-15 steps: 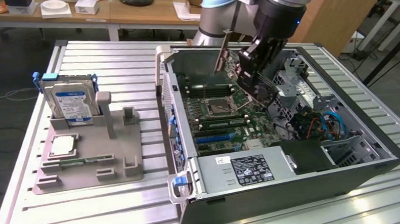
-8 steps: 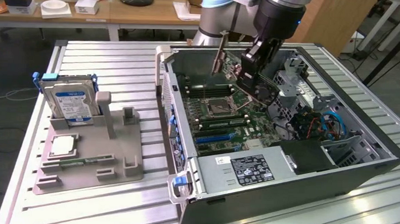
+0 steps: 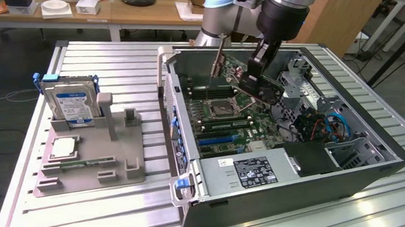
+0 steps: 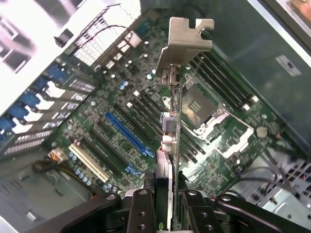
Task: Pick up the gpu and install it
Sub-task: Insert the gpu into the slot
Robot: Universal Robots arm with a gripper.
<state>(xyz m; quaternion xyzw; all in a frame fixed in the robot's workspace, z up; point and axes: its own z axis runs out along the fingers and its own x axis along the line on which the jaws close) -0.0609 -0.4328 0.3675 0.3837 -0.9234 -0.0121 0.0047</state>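
Fingers [image 4: 141, 208] pinching the gpu [image 4: 171, 121] by its near edge, one pressed on each face, card seen edge-on with the silver bracket [image 4: 187, 34] at the far end. Held in the air above the motherboard [image 4: 121, 97], inside the open computer case [image 3: 308, 200]; touching no slot, not yet seated. Just beside the card's line below, a long blue slot [image 4: 127, 133], with a cream slot [image 4: 90, 160] further off. Beyond, the processor socket [image 4: 201, 104] and the memory slots [image 4: 221, 80]. Likely trouble from here: coming down tilted or off the slot's line and pressing the contact edge onto the bare board; catching the bracket on the case wall; sliding in so narrow a grip once pushed against a tight slot. Farthest out, on the worktop [image 3: 109, 63], a grey holder [image 3: 118, 156] carrying a hard drive [image 3: 69, 102], well apart from the card.
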